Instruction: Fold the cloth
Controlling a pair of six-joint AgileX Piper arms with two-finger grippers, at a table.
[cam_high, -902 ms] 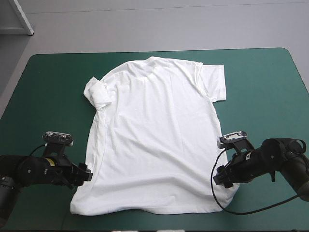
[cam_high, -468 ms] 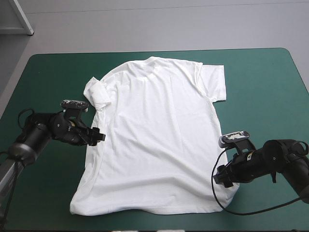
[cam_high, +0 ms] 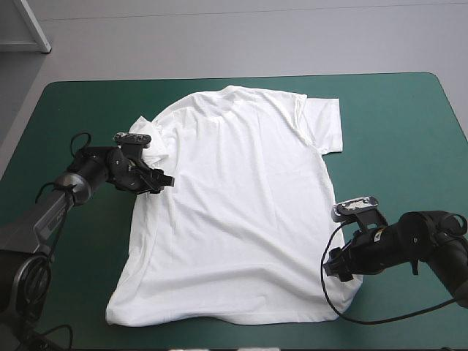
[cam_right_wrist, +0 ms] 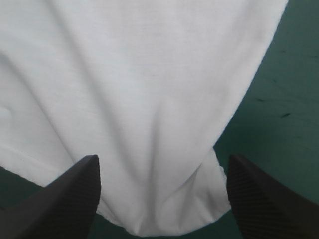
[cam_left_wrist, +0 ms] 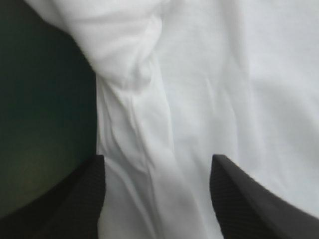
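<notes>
almost flat, the white t-shirt (cam_high: 241, 205) lies spread over the middle of the teal-green table cover (cam_high: 409, 131), collar toward the far edge, with one sleeve (cam_high: 146, 142) crumpled on itself at the left arm's side. the left gripper (cam_high: 165, 181) hangs over the side seam just beside that sleeve, its black fingers (cam_left_wrist: 82, 199) wide apart with cloth between them. the right gripper (cam_high: 333, 268) sits at the near hem corner, jaws likewise wide, nothing held. to fold well, each should probably pinch only the edge it straddles — and the bunched sleeve looks worth smoothing first, or it may get trapped in the crease. only the high view shows the shirt's whole outline and both arms. the left wrist view shows the sleeve's rolled ridge and the wrinkled seam, while the right wrist view shows the hem corner (cam_right_wrist: 164, 219) lying between its fingers, cover showing beside it.
</notes>
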